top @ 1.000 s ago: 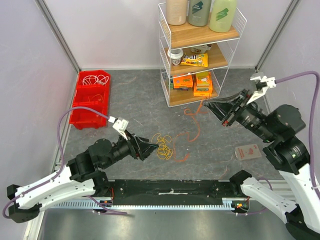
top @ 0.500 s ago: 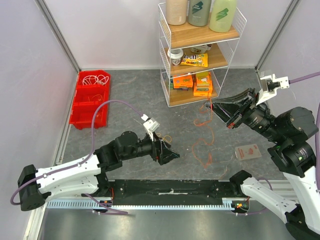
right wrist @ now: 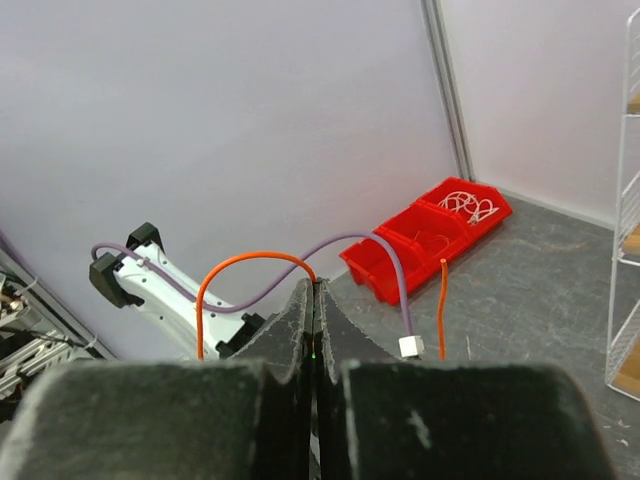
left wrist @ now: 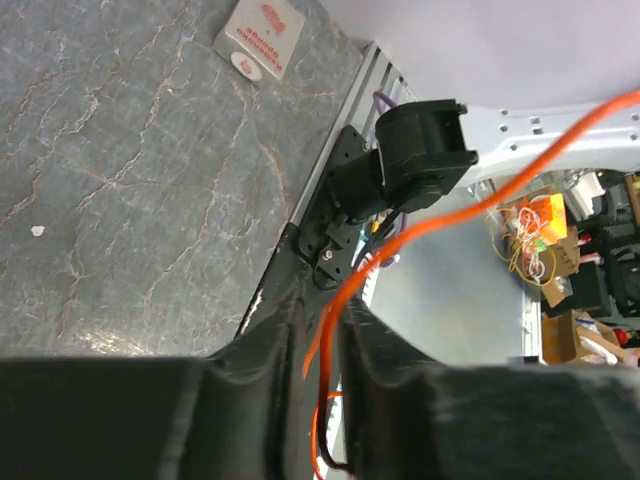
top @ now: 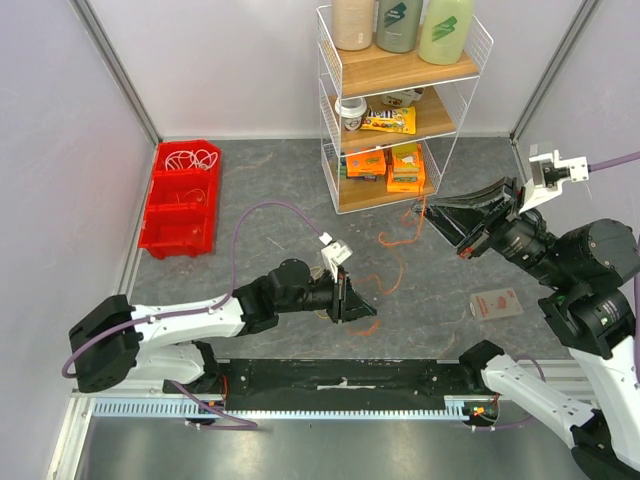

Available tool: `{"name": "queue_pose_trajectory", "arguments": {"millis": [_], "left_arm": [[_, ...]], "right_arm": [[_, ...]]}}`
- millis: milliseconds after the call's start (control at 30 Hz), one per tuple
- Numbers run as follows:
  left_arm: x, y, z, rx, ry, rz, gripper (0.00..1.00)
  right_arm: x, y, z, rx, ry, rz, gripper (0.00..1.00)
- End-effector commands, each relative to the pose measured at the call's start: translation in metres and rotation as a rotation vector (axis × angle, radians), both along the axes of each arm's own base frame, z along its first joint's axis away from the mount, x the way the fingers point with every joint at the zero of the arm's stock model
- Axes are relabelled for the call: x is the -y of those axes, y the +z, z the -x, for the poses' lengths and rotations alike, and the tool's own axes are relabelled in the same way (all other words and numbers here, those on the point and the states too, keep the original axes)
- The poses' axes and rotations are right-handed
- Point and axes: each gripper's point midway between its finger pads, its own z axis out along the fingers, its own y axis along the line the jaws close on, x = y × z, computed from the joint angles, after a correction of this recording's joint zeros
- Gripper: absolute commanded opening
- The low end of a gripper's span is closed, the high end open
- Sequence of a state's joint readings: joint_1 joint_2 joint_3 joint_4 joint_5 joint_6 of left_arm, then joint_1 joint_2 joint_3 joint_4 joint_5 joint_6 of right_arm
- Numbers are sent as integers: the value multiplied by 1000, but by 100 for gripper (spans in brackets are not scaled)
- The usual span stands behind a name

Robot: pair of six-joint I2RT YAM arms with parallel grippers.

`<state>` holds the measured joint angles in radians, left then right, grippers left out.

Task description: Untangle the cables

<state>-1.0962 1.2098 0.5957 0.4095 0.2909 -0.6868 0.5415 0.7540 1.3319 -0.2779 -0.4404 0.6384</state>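
Observation:
An orange cable (top: 392, 270) runs from my right gripper (top: 428, 212) down across the grey floor to my left gripper (top: 358, 305). The right gripper (right wrist: 315, 287) is shut on this cable (right wrist: 245, 260), which arches out of the fingertips to the left. In the left wrist view the orange cable (left wrist: 420, 240) passes between the fingers of my left gripper (left wrist: 320, 300); the jaws stand narrowly apart around it, with a gap wider than the wire. White cables (top: 190, 158) lie coiled in the red bin's far compartment. The left arm covers the spot where the yellow tangle lay.
A white wire rack (top: 330, 130) with bottles and orange boxes stands at the back centre. The red bin (top: 152, 215) sits at the left wall. A small flat packet (top: 497, 302) lies at the right. A black strip (top: 340, 378) edges the near side.
My left arm has swept right from the yellow tangle to the orange cable's lower end, and its jaws have narrowed. The right gripper rose slightly.

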Motion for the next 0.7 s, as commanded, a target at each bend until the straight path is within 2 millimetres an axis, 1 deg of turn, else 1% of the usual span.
{"name": "queue_pose_trajectory", "arguments": {"millis": [0, 33, 100, 200, 233, 300, 333, 367, 400, 533, 667], "left_arm": [[2, 13, 4, -12, -17, 47, 16], [-2, 8, 4, -13, -4, 29, 10], [-17, -8, 1, -20, 44, -25, 2], [-42, -27, -6, -11, 134, -101, 2], [-54, -29, -10, -5, 179, -123, 2], [-76, -43, -18, -1, 270, -188, 2], [-85, -46, -18, 5, 290, -204, 2], [-95, -49, -23, 23, 330, -216, 2], [-103, -52, -22, 33, 341, -220, 2], [-121, -50, -20, 79, 366, -208, 2], [-137, -51, -26, 102, 427, -237, 2]], "right_arm": [[21, 6, -8, 27, -141, -16, 0], [29, 3, -14, 19, -200, -12, 0], [53, -2, -26, 2, -352, -6, 0], [91, -4, -31, 2, -548, -7, 0], [103, -4, -32, 0, -610, -4, 0], [125, -3, -30, 15, -708, 1, 0], [139, -2, -29, 21, -773, 1, 0], [147, -2, -28, 28, -811, 4, 0], [157, -2, -26, 33, -853, 7, 0], [181, -7, -21, 30, -962, 26, 0], [208, -14, -14, 1, -1083, 25, 0]]}}
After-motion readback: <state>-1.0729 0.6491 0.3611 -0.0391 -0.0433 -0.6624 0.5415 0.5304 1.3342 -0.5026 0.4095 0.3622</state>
